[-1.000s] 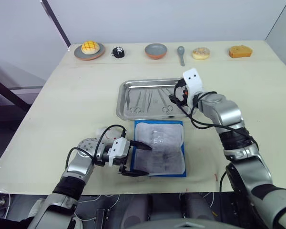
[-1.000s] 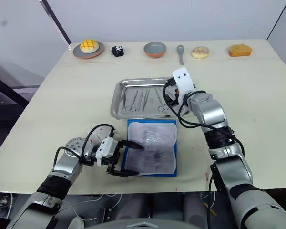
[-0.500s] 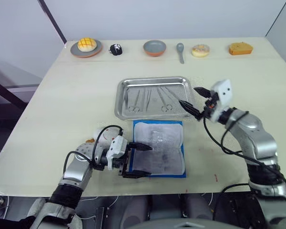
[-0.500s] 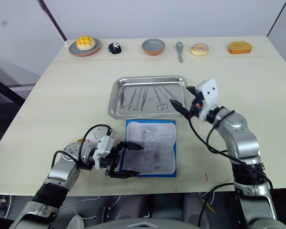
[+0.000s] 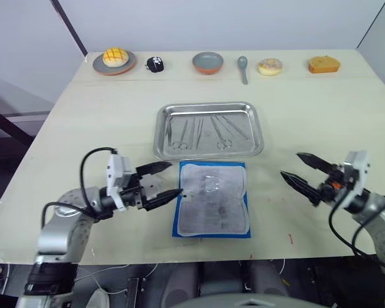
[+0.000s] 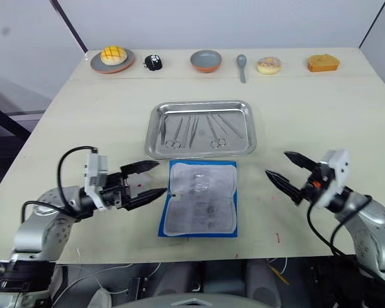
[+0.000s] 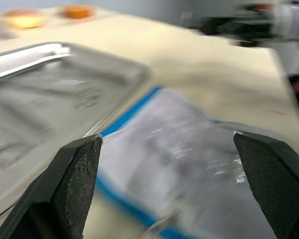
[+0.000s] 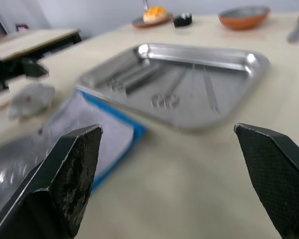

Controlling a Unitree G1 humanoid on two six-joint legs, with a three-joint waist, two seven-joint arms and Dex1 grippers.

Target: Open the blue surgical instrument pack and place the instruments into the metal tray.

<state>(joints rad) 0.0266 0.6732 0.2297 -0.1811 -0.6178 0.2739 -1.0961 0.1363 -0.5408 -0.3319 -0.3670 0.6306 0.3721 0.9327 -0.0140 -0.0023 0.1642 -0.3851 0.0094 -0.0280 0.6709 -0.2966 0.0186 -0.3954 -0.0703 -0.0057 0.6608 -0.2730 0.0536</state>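
The metal tray (image 5: 162,136) sits mid-table with several thin silvery instruments (image 5: 205,131) lying in it. Just in front of it the blue surgical instrument pack (image 5: 212,206) lies unfolded, its pale lining facing up. My left gripper (image 5: 176,178) hovers open at the pack's left edge, holding nothing. My right gripper (image 5: 290,164) is open and empty too, off to the right of the pack above bare table. The left wrist view looks between its fingers (image 7: 72,184) at the pack (image 7: 184,164) and tray (image 7: 35,84). The right wrist view shows the tray (image 8: 189,82) and the pack (image 8: 94,132).
Along the far edge stand a plate with a yellow bun (image 5: 116,61), a small black object (image 5: 156,63), a grey bowl (image 5: 208,62), a spoon (image 5: 243,67), a doughnut (image 5: 269,67) and an orange cake (image 5: 323,65). A white plush toy (image 8: 29,97) lies left of the pack.
My left gripper has come off the pack and drawn back to its left. My right gripper has left the tray's right end, swinging out to the front right, still open.
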